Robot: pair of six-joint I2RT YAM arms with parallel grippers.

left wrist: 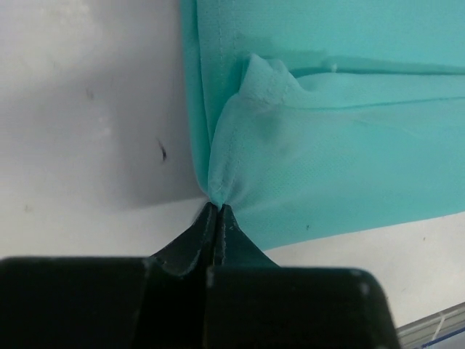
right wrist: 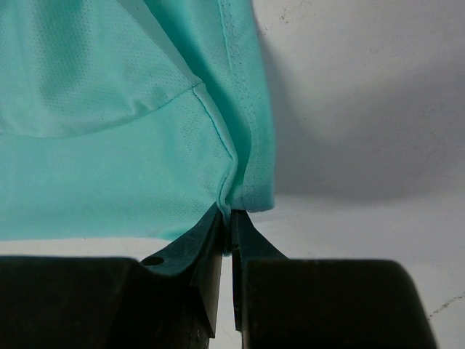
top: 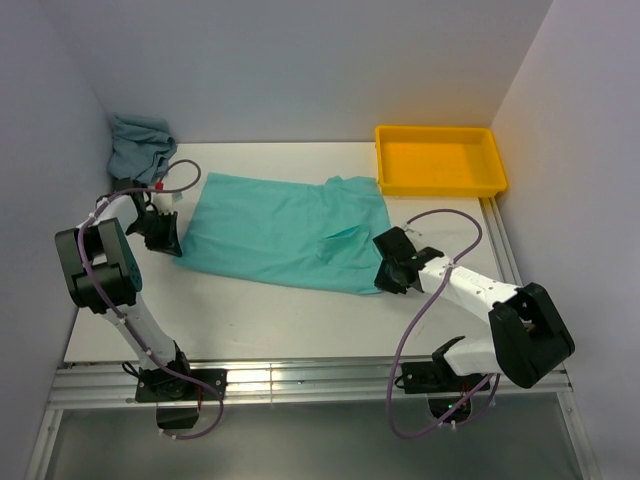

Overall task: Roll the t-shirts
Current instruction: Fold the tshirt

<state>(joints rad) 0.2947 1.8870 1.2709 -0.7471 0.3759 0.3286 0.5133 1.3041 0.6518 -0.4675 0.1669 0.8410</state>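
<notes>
The mint-green t-shirt (top: 285,230) lies spread flat across the middle of the white table. My left gripper (top: 172,240) is shut on its left near corner; the left wrist view shows the cloth (left wrist: 327,153) bunched into the closed tips (left wrist: 218,207). My right gripper (top: 385,272) is shut on the shirt's right near corner; the right wrist view shows the hem (right wrist: 145,145) pinched between the tips (right wrist: 231,212). The blue-grey teal t-shirt (top: 140,145) lies crumpled in the far left corner.
A yellow tray (top: 440,160) stands at the far right of the table. Grey walls close in the left, back and right sides. A metal rail (top: 300,380) runs along the near edge by the arm bases.
</notes>
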